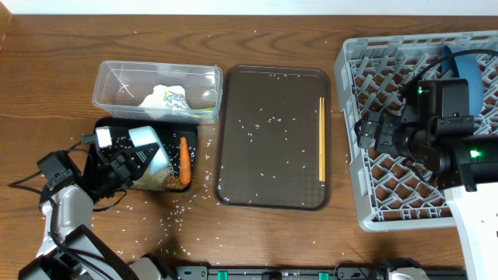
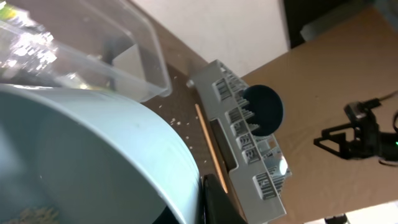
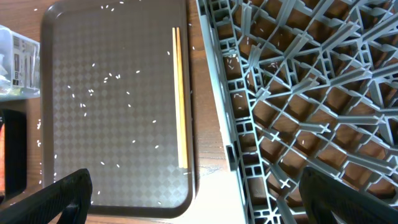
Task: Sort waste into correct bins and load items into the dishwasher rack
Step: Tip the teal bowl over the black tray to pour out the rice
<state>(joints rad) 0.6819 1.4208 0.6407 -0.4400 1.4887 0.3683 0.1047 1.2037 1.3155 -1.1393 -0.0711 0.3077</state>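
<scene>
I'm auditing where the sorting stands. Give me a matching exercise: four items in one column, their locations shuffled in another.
1 orange carrot piece
2 thin wooden chopsticks
3 dark-blue round plate
4 crumpled white plastic wrapper

A light-grey lattice plastic rack
B clear plastic rectangular tub
C shallow black rectangular tray
D brown rectangular serving tray

Pairs: 1-C, 2-D, 3-A, 4-B

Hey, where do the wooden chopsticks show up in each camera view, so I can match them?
Overhead: chopsticks on the brown tray, near its right edge.
Left wrist: thin diagonal line at centre, left of the dishwasher rack.
Right wrist: vertical, upper centre, on the tray.
Shared landmark: the dishwasher rack beside them.
</scene>
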